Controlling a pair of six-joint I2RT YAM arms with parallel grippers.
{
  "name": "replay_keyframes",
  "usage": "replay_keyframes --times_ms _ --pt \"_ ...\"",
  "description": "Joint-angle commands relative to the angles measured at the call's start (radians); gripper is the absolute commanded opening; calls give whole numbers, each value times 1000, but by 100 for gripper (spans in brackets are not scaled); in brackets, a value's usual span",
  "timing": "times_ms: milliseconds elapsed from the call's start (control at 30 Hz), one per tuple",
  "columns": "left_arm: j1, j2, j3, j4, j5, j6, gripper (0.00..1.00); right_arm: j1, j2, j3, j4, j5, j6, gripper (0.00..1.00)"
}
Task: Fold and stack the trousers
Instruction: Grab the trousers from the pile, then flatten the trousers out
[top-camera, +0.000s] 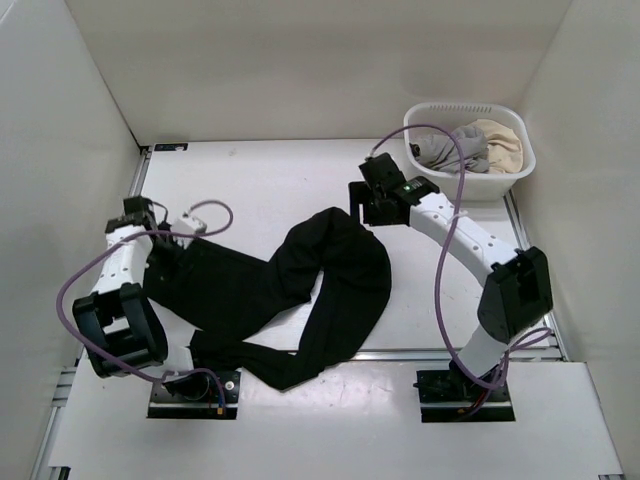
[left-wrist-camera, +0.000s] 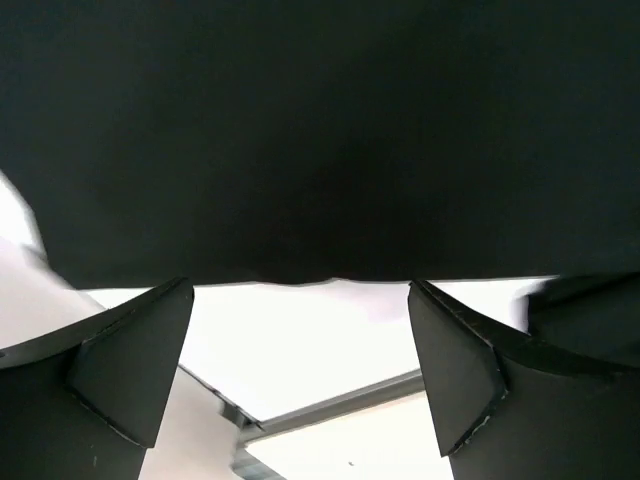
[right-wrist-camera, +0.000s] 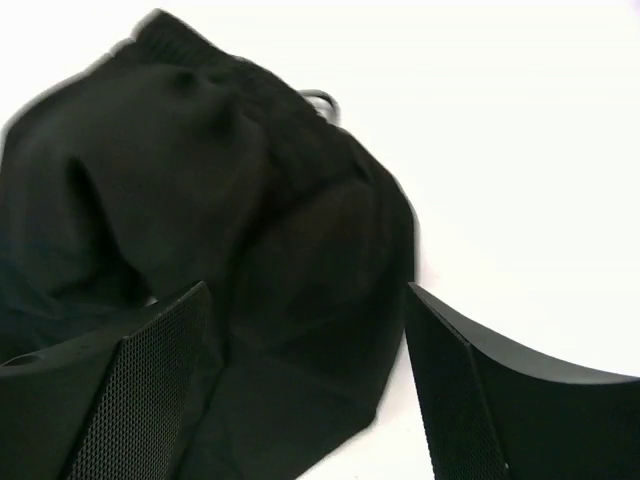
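White walls (top-camera: 300, 60) enclose a white table (top-camera: 270, 180), seen from above with two robot arms mounted at the bottom edge. The trousers (top-camera: 320, 290), plain matte black, lie crumpled across the middle of the table. One part runs from the centre toward the left of the frame, and another curves down from the centre to the lower middle.

At the left of the frame, the left tool (top-camera: 163, 250) points down at the left end of the trousers. In the left wrist view, the left tool (left-wrist-camera: 300, 290) has its two black fingers (left-wrist-camera: 130, 370) spread wide apart, gripping nothing. Black fabric (left-wrist-camera: 320, 140) fills the upper half of that view, just beyond the fingertips, with bare white table between them.

Right of centre, the right tool (top-camera: 360, 210) sits at the upper end of the trousers. In the right wrist view, the right tool (right-wrist-camera: 308, 290) also has its fingers (right-wrist-camera: 140, 400) spread wide, closed on nothing. Bunched trousers fabric (right-wrist-camera: 200, 200) lies below and between them, filling the left of that view.

In the upper right of the overhead view stands a white laundry basket (top-camera: 415, 115), well apart from the trousers. It holds a grey garment (top-camera: 455, 150) and a beige one (top-camera: 500, 145).
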Motion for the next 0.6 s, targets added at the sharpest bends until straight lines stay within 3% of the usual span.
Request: replay_keyframes --times_ms 0,100,233,267,367,467,567 --pt "3 -29 -135 111 -160 72 100 -41 138 111 35 -162 -104 82" --pt "3 -39 -241 151 -145 81 100 -41 181 168 92 -242 -122 82" --pt "3 20 -311 360 -330 -35 100 -41 271 267 152 -336 -110 82" --pt "44 108 -218 375 -341 -152 100 -41 375 400 112 -316 -110 83" --pt "98 161 -148 375 -297 -258 100 -54 459 517 60 -325 -72 83" --pt "144 162 -53 366 -261 -375 100 -77 470 571 75 -409 -58 83" --pt "203 184 -18 366 -241 -438 100 -77 460 668 57 -367 -113 83"
